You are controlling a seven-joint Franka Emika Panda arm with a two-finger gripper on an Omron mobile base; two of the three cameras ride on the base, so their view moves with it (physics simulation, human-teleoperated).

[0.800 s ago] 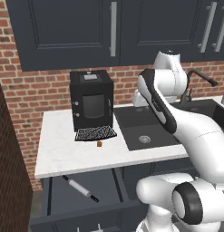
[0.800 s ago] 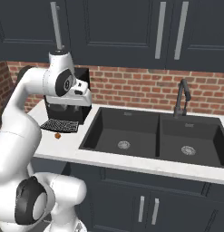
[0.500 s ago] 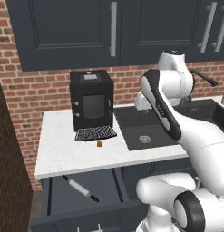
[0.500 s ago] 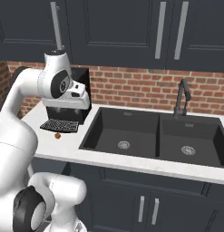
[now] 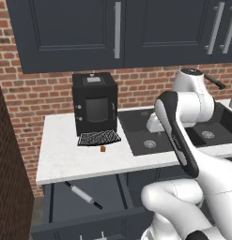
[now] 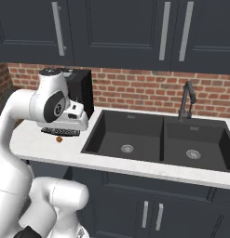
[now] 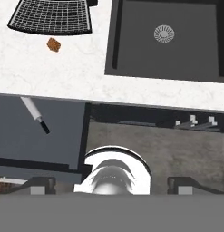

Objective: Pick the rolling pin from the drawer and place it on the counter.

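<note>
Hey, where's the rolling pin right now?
The rolling pin lies at a slant in the open drawer, low left in the left base view, below the counter edge.

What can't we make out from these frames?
- Rolling pin: its upper end is cut off by the counter edge in the left base view and the hand view.
- Drawer: front and handle cropped at the bottom edge of the left base view.
- Small brown item on the counter: too small to identify.
- Hand: the fingers barely clear the bottom of the hand view.
</note>
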